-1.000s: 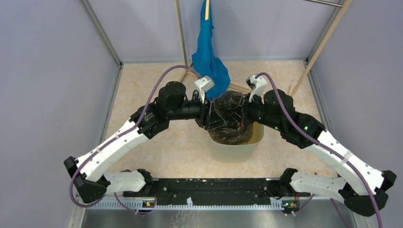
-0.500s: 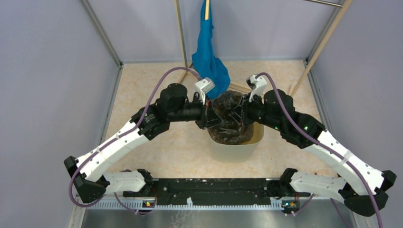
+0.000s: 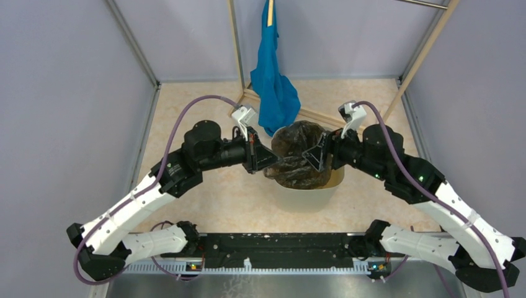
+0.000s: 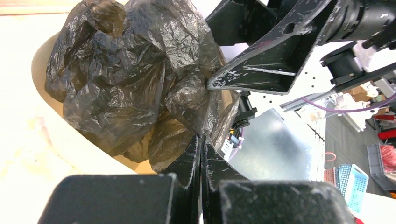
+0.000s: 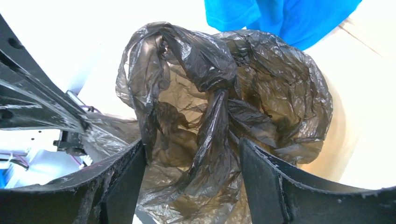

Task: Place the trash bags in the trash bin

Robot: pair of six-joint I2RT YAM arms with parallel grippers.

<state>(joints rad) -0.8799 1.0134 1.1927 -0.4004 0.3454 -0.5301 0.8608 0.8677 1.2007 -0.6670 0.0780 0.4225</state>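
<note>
Both arms meet over the trash bin (image 3: 307,200), which stands upright on the speckled tabletop (image 3: 205,205) near the middle of the overhead view. The trash bag (image 3: 301,155) sits bunched in the mouth of the bin. It is a dark, see-through crumple of film mounded above the rim, with its lower folds down inside against the cream wall.

The left tool (image 3: 268,161) reaches in from the left, and its jaws are pressed together. In the left wrist view a thin fold of the bag runs right into the closed tips, so it is pinching the film at the bag's left edge, just over the rim.

The right tool (image 3: 319,155) is at the bag's right side, jaws spread wide. In the right wrist view the two black fingers (image 5: 116,182) stand apart with a twisted rope of film hanging between them. The film brushes the inner face of one finger, but nothing is clamped.

The bag is not spread over the rim, and the bin's right inner wall shows bare beside it.

Behind the bin a blue cloth (image 3: 273,93) hangs from the wooden rack (image 3: 422,59), its lower end just behind the bag's top.
</note>
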